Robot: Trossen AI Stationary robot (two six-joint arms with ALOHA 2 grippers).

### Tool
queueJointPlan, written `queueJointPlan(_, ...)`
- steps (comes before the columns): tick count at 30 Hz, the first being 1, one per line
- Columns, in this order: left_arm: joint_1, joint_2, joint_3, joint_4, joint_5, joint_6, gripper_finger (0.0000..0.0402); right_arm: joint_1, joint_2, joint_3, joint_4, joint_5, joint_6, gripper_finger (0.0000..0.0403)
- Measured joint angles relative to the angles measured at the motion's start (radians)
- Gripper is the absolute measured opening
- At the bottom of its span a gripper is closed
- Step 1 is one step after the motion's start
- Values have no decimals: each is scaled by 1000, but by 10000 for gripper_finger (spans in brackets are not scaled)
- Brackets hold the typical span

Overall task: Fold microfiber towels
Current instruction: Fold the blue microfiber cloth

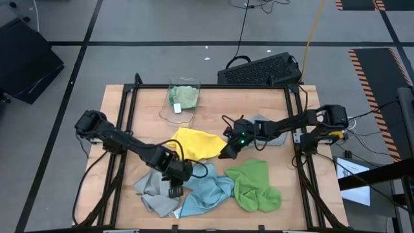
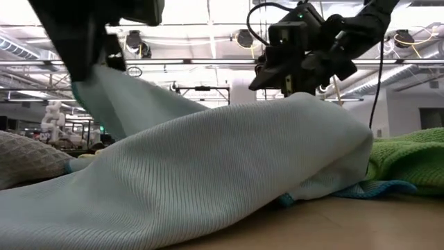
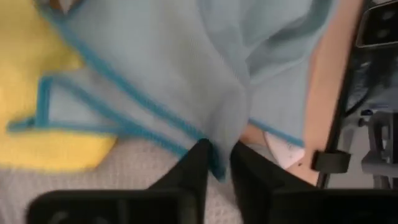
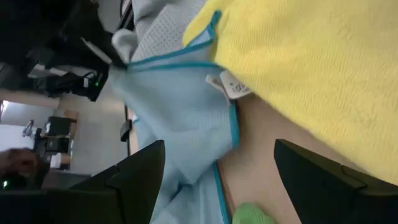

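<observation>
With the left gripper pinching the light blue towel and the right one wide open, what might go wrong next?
The left gripper pinches only a thin edge fold of the light blue towel, so it may slip free. That towel overlaps the grey towel and touches the yellow towel, so lifting could drag them. The open right gripper hovers at the yellow towel's edge and might snag it.

We see a robotics lab or workshop: a wooden counter (image 1: pixel 207 107) on grey concrete floor with striped hazard tape (image 1: pixel 372 84), trailing cables (image 1: pixel 242 29), ceiling trusses and strip lights (image 2: pixel 208 66) at 12 o'clock.
</observation>
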Motion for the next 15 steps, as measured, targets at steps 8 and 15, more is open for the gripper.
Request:
queueJointPlan(8,67,-52,33,-28,-10,-33,208,1,-57,0,-216,-69,-91,291)
queueJointPlan(15,197,-39,13,148,-256,91,212,1,-165,0,-393,-37,-147,291)
